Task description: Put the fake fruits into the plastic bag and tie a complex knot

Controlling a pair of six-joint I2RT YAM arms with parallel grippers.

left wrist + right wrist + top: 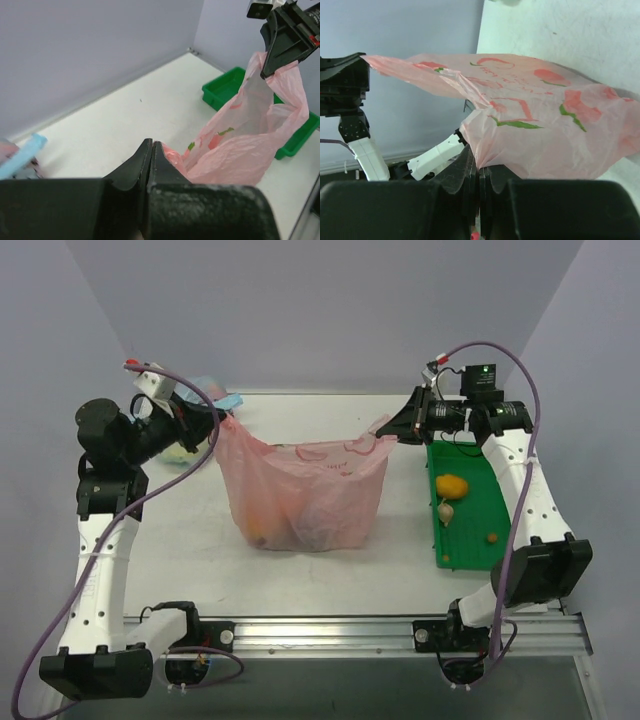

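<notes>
Two grippers hold the plastic bag (305, 490) stretched between them in the top view. The left gripper (222, 422) is pinched tight on the bag's top left corner. The right gripper (400, 432) is pinched tight on the top right corner. The bag sits mid-table (300, 425) with its bottom on the surface and its top edge sagging between the two grips. A yellow-orange fruit (257, 532) shows through the film at lower left, with darker shapes beside it that are too blurred to name. The green tray (465, 552) lies just right of the bag, under the right arm. It holds a yellow-orange oval fruit (451, 485), a pale piece (446, 511) touching it below, and a small orange piece (492, 537) set apart. A pale blue bag (228, 400) is partly hidden behind the left gripper.

Left wrist view: the left gripper (151, 147) has its fingers pressed together with pink film clamped at the tips. The plastic bag (245, 145) runs from there up to the right gripper (263, 74), which clamps the far corner. The green tray (225, 89) is behind the bag. A blue edge (25, 152) shows at far left.

Right wrist view: the right gripper (476, 161) is closed on a bunched fold of the plastic bag (545, 125). The peach-print film spreads out taut to the left gripper (362, 62), which is closed on the far tip.
</notes>
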